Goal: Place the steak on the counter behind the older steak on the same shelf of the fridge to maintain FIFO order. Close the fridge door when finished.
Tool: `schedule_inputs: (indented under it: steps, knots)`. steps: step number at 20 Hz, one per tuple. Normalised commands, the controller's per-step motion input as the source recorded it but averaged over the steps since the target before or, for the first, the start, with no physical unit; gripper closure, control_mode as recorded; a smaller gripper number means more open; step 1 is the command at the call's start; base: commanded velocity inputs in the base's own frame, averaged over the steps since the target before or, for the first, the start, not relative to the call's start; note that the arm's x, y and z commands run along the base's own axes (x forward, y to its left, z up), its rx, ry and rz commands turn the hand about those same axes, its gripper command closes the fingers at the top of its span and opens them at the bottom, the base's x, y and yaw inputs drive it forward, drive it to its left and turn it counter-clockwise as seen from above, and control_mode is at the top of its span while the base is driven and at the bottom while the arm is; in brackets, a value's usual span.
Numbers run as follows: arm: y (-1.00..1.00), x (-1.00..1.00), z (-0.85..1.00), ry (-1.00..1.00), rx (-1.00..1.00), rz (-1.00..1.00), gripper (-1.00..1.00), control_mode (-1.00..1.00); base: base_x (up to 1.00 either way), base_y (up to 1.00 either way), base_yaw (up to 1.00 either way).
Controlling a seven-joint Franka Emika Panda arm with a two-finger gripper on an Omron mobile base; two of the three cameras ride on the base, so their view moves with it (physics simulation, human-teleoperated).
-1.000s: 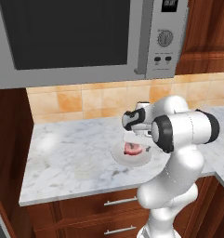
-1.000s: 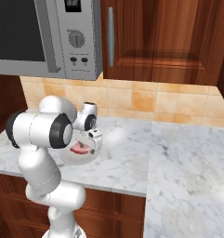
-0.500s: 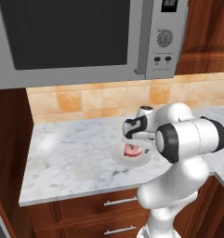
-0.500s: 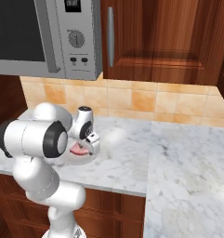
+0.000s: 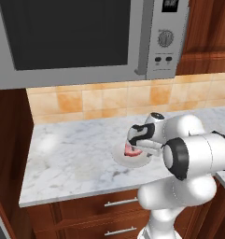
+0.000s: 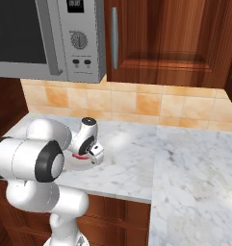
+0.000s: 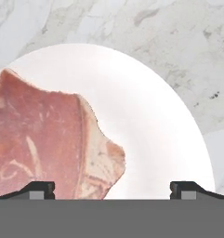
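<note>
The steak (image 7: pixel 43 144) lies on a white plate (image 7: pixel 155 135) on the marbled table (image 5: pixel 76 149), toward 9 o'clock in the hand view. The fingers (image 7: pixel 112 188) hover just above it, spread wide, holding nothing. It looks limp, light and slick, so I'd pinch across its thicker middle, not the pale floppy edge.
</note>
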Motion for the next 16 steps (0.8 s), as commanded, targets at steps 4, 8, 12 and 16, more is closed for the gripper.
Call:
schedule_inputs:
  steps: [4,8,12,16]
  knots:
    - [0.00,0.00,0.00,-0.03,0.08,0.00,-1.00,-1.00,0.00,0.00,0.00]
    - [0.00,0.16,0.00,0.00,0.08,0.00,-1.00,-1.00,0.00,0.00,0.00]
    - [0.00,0.44,-0.02,0.00,0.06,0.00,-1.00,-1.00,0.00,0.00,0.00]
    - [0.14,0.54,-0.19,0.00,0.03,0.00,-1.00,-1.00,0.00,0.00,0.00]
